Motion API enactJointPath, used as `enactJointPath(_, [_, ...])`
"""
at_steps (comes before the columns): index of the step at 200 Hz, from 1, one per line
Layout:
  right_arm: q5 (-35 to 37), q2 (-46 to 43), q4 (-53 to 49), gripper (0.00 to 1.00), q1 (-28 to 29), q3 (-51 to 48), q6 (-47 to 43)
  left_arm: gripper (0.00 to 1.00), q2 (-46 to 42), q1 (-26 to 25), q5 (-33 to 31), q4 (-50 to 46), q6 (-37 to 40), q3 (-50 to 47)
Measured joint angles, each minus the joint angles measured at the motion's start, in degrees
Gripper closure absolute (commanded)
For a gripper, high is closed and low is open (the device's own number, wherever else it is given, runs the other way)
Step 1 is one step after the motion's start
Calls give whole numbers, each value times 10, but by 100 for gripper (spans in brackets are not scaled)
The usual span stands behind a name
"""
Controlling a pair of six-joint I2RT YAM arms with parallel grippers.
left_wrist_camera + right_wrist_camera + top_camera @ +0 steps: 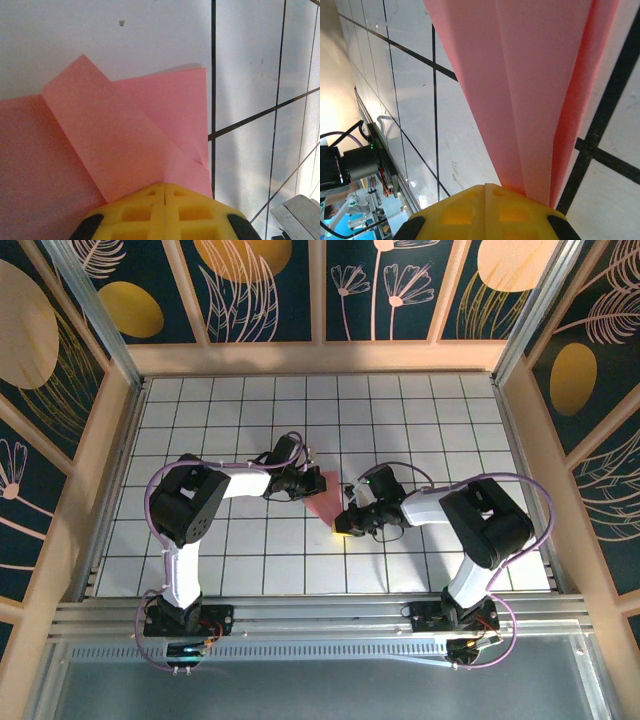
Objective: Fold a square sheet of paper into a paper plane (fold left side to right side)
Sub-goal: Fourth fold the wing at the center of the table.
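The salmon-pink sheet of paper (325,498) lies on the white gridded table, folded into a narrow pointed paper plane shape that is wide at the far end and tapers toward me. My left gripper (310,481) is shut, its yellow fingertips resting on the wide end. In the left wrist view the left gripper (165,186) presses overlapping pink flaps (125,140). My right gripper (345,526) is shut at the narrow near tip. In the right wrist view the right gripper (485,186) sits on the creased pink layers (530,90), which run under one finger.
The white gridded table (440,420) stretches out on all sides of the paper. Wooden frame walls (320,358) enclose the back and sides. An aluminium rail (320,615) with both arm bases runs along the near edge. The left arm's base (360,162) appears in the right wrist view.
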Motion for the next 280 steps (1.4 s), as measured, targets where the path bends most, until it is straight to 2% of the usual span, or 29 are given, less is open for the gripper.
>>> enactJointPath(46, [1, -4, -10, 100, 0, 4, -1, 100, 0, 0, 0, 0, 0, 0])
enactJointPath(101, [0, -59, -25, 100, -23, 26, -6, 100, 0, 0, -1, 0, 0, 0])
enactJointPath(172, [0, -7, -22, 100, -30, 43, -11, 100, 0, 0, -1, 0, 2, 0])
enactJointPath(280, [2, 9, -11, 100, -11, 21, -10, 100, 0, 0, -1, 0, 4, 0])
